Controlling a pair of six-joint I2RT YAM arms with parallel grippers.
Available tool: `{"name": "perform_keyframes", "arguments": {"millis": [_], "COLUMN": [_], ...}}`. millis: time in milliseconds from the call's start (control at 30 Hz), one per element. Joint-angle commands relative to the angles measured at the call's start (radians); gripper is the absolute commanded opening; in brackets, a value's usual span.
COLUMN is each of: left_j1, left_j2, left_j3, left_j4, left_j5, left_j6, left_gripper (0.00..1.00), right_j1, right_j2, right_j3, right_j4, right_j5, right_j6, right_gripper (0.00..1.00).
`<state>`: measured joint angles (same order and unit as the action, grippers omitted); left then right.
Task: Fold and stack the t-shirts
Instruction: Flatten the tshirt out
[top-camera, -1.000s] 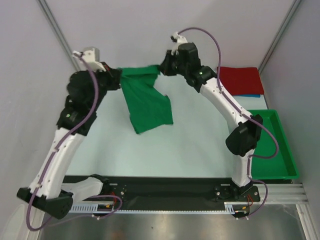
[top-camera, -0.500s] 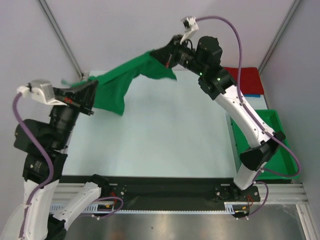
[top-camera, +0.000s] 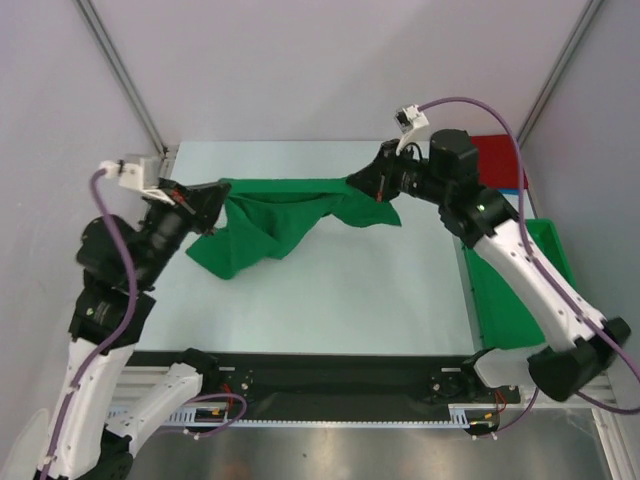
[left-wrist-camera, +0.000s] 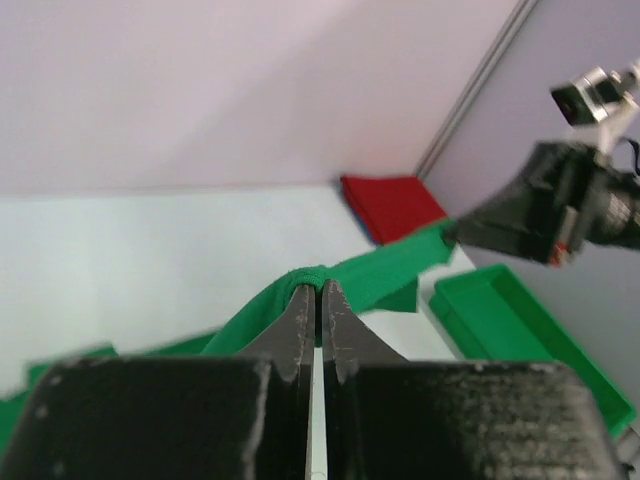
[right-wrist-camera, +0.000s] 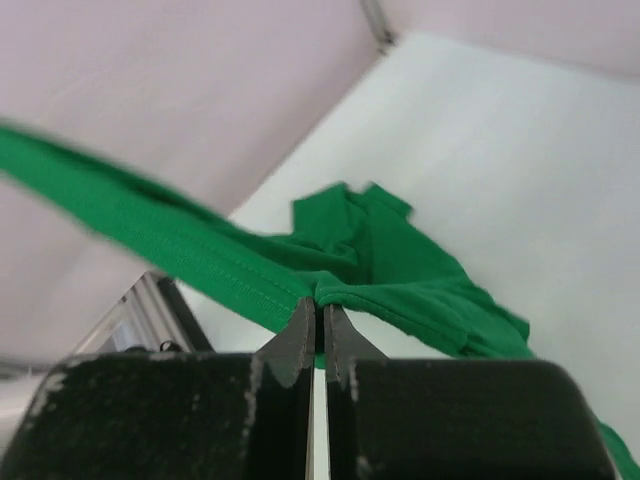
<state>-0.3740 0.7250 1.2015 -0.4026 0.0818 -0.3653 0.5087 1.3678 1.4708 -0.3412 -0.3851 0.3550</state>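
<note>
The bright green t-shirt (top-camera: 275, 215) hangs stretched between both arms over the middle of the table, its lower part bunched and drooping at the left. My left gripper (top-camera: 212, 196) is shut on its left end (left-wrist-camera: 310, 275). At the other end my right gripper (top-camera: 360, 183) is shut on the hem (right-wrist-camera: 320, 290). A folded red t-shirt (top-camera: 500, 155) lies at the back right, also seen in the left wrist view as the red t-shirt (left-wrist-camera: 392, 200), with an edge of a blue t-shirt (top-camera: 512, 186) showing under it.
A rigid green bin (top-camera: 500, 300) stands along the table's right edge, partly under my right arm; the bin (left-wrist-camera: 520, 335) also shows in the left wrist view. Grey walls and metal frame posts (top-camera: 120, 75) enclose the table. The arms' base rail (top-camera: 330, 385) runs along the near edge.
Both grippers came up and toward the front with the green t-shirt. It now hangs higher and drawn out in a straighter line, where before it was held lower at the back.
</note>
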Motion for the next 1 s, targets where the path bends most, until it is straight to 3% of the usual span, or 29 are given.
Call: {"name": "perform_keyframes", "arguments": {"millis": [0, 133, 333, 433, 533, 633, 667, 767, 800, 967], "left_j1": [0.015, 0.015, 0.015, 0.015, 0.015, 0.015, 0.015, 0.015, 0.014, -0.003], "left_j2": [-0.062, -0.084, -0.095, -0.055, 0.031, 0.115, 0.193, 0.344, 0.441, 0.741], "left_j3": [0.184, 0.289, 0.409, 0.458, 0.49, 0.449, 0.42, 0.411, 0.412, 0.393], "left_j4": [0.113, 0.094, 0.172, 0.256, 0.313, 0.427, 0.453, 0.501, 0.513, 0.639], "left_j5": [-0.128, -0.201, -0.333, -0.364, -0.364, -0.318, -0.301, -0.213, -0.161, -0.065], "left_j6": [0.109, 0.202, 0.362, 0.451, 0.456, 0.457, 0.457, 0.456, 0.45, 0.372], "left_gripper": [0.0, 0.0, 0.0, 0.0, 0.0, 0.0, 0.0, 0.0, 0.0, 0.0], "right_j1": [0.064, 0.25, 0.623, 0.707, 0.711, 0.671, 0.592, 0.391, 0.254, -0.053], "right_j2": [-0.13, -0.185, -0.164, -0.142, -0.154, -0.18, -0.185, -0.22, -0.234, -0.297], "right_j3": [0.062, 0.141, 0.275, 0.322, 0.291, 0.223, 0.171, 0.03, -0.013, -0.272], "right_j4": [-0.096, -0.179, -0.202, -0.183, -0.17, -0.163, -0.163, -0.162, -0.153, -0.194], "right_j5": [0.069, -0.072, -0.087, -0.058, 0.035, 0.249, 0.276, 0.237, 0.201, 0.114], "right_j6": [-0.175, -0.237, -0.241, -0.24, -0.249, -0.257, -0.225, -0.099, -0.067, 0.009], "right_gripper": [0.0, 0.0, 0.0, 0.0, 0.0, 0.0, 0.0, 0.0, 0.0, 0.0]}}
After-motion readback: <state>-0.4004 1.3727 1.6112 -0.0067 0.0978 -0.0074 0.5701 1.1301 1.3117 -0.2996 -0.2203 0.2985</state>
